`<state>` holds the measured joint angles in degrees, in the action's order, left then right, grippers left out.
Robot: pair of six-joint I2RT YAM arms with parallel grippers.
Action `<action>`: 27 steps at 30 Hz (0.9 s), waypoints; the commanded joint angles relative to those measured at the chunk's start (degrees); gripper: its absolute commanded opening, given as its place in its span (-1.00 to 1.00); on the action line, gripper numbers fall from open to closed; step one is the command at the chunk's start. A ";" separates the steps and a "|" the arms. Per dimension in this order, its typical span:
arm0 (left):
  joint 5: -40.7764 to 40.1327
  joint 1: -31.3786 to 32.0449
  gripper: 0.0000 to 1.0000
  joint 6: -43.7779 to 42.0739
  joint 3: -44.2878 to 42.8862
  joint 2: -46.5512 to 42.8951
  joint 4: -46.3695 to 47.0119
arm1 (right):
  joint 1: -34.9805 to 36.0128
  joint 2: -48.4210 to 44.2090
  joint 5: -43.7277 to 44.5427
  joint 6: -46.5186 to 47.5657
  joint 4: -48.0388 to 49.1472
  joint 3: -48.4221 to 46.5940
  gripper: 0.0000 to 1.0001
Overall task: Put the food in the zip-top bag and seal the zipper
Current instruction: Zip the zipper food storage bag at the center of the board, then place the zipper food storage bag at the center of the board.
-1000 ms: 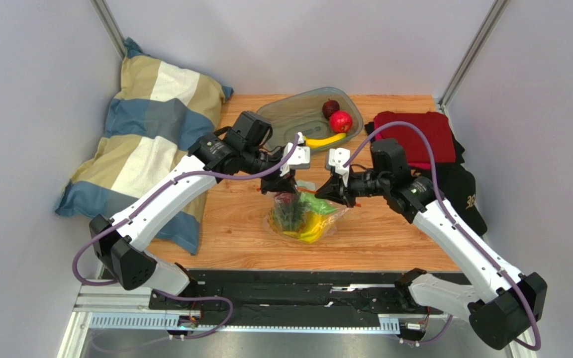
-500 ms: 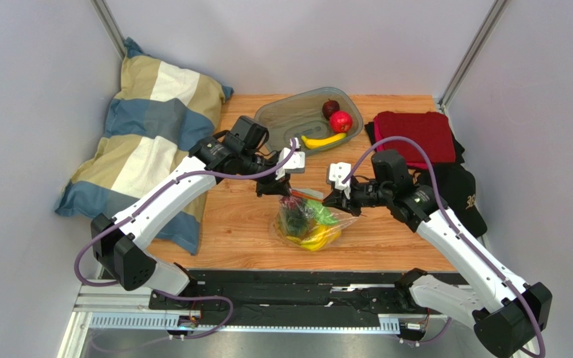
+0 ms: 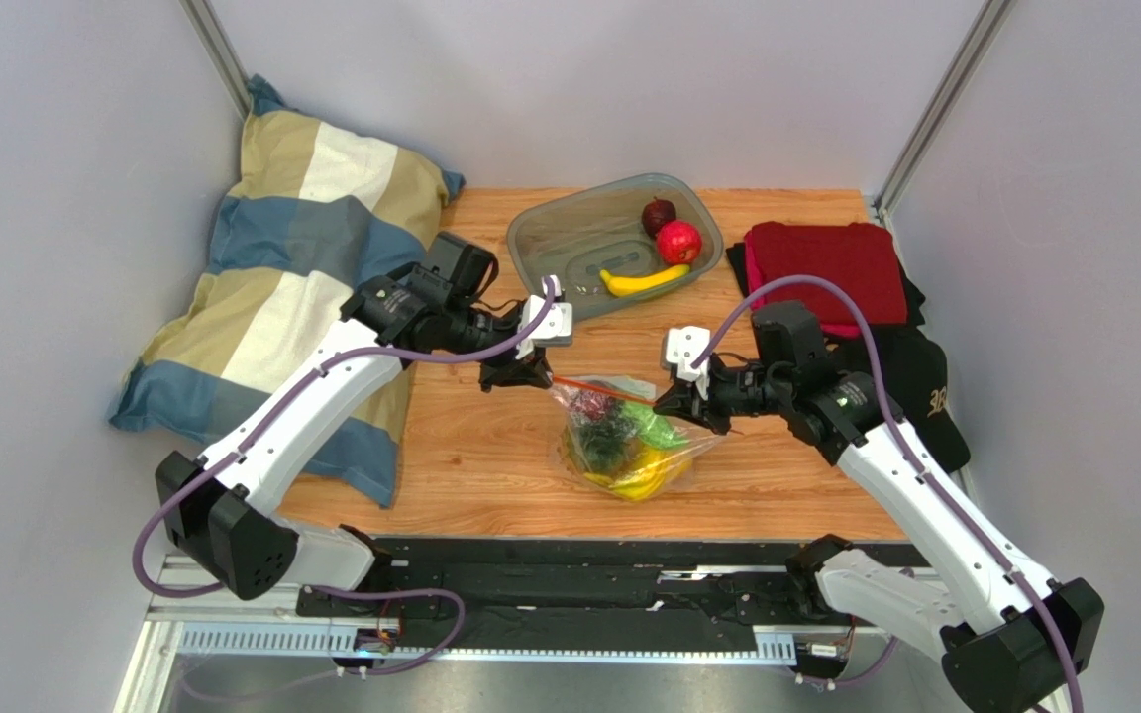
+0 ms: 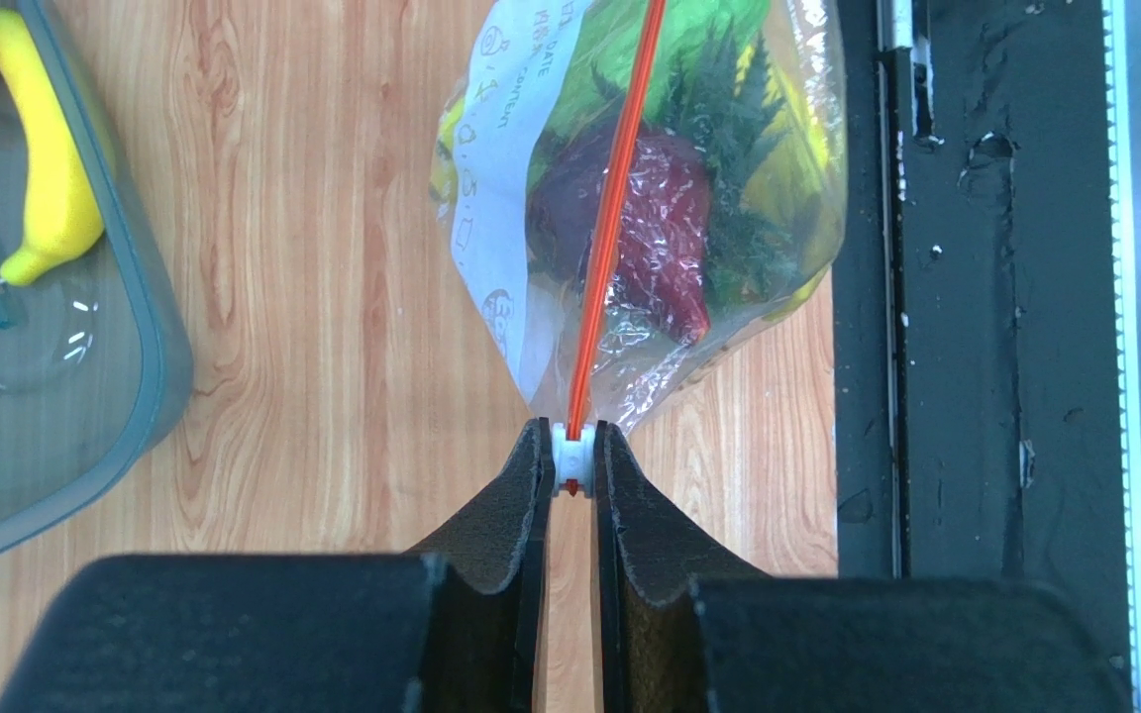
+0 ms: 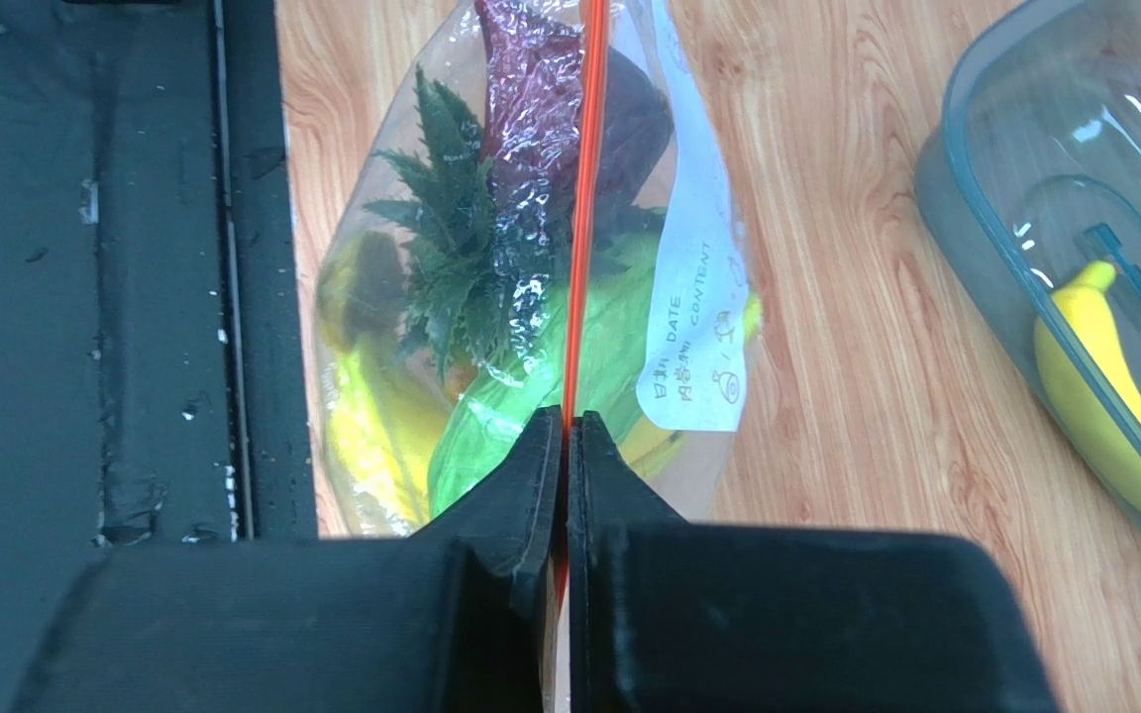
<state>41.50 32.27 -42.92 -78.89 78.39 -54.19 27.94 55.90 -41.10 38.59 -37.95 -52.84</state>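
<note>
Wrist view: slider (image 4: 572,458) in left tool (image 4: 572,443)

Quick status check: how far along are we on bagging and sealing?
Done: some food sits inside the zip-top bag. In hand: the left claw pinches the slider, the right claw pinches the zipper near its middle. Left: banana, red fruit and dark fruit lie in the tray; seal unconfirmed.
</note>
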 commanded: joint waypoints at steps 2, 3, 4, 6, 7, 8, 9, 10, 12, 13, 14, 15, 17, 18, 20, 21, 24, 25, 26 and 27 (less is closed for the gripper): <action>0.60 -2.48 -0.77 0.99 -0.30 -4.83 -0.21 | -1.05 1.66 -2.31 -0.35 -4.06 -3.49 -1.00; 1.13 -2.48 -0.73 1.78 -0.38 -4.83 0.14 | -1.14 2.02 -3.45 -1.14 -3.80 -4.46 -1.00; 1.22 -2.48 -0.62 2.57 -0.82 -4.48 0.58 | -1.05 2.54 -3.98 -1.32 -3.79 -4.90 -1.00; 1.05 -2.48 -0.54 4.06 -1.09 -4.12 0.58 | -1.05 3.68 -4.86 -2.46 -3.01 -6.04 -1.00; 0.96 -2.48 -0.36 4.50 -1.17 -3.77 0.58 | -1.05 4.21 -4.86 -3.68 -2.57 -6.31 -1.00; 0.35 -2.48 -0.28 6.07 -1.18 -3.68 0.93 | -1.05 4.83 -4.95 -3.78 -2.30 -6.75 -1.00; -0.01 -2.48 -0.20 7.05 -1.09 -3.60 1.28 | -1.05 5.96 -4.69 -3.70 -1.95 -7.10 -1.00; -0.53 -2.48 0.06 8.27 -0.91 -3.68 2.59 | -1.05 6.41 -4.52 -3.00 -1.60 -7.62 -1.00; -2.29 -2.65 0.24 13.00 -0.39 -4.29 4.96 | -1.05 7.73 -3.64 -1.07 -0.37 -8.15 -1.00; -2.73 -2.83 0.54 14.69 0.66 -5.34 7.76 | -1.05 9.65 -2.68 -0.54 0.33 -9.03 -1.00; -3.95 -2.92 0.92 16.10 1.37 -6.05 9.44 | -0.96 10.71 -1.88 1.73 0.77 -9.73 -1.00; -4.49 -3.00 0.98 19.07 2.07 -6.93 11.02 | -1.22 11.77 -0.66 2.80 0.78 -10.70 -1.00; -6.59 -3.53 0.98 21.46 3.57 -8.77 14.72 | -1.49 15.46 -0.30 4.21 1.65 -13.76 -1.00; -7.12 -3.88 0.98 24.08 3.66 -9.30 15.69 | -1.75 16.69 -0.38 4.48 2.26 -14.74 -1.00; -7.92 -5.63 0.98 27.17 3.75 -9.48 17.54 | -2.01 19.67 -0.21 5.61 4.45 -17.45 -1.00; -8.18 -6.34 0.98 28.66 3.75 -9.48 18.41 | -2.02 20.73 0.49 5.97 5.25 -18.34 -1.00; -7.92 -9.41 0.98 34.03 4.10 -9.05 19.56 | -2.80 25.65 0.94 6.93 6.23 -23.52 -1.00; -8.18 -10.03 0.98 35.87 4.10 -8.87 19.57 | -3.07 27.14 1.11 7.11 6.23 -24.76 -1.00; -8.27 -10.56 0.98 36.58 4.27 -8.69 19.57 | -3.68 29.59 1.11 7.64 6.23 -25.73 -1.00; -8.36 -11.43 0.98 37.28 4.45 -8.17 19.57 | -3.95 31.10 1.37 8.51 6.23 -27.56 -1.00</action>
<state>34.06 23.22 -13.87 -75.02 69.89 -37.93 25.41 82.48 -40.49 43.31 -36.71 -73.73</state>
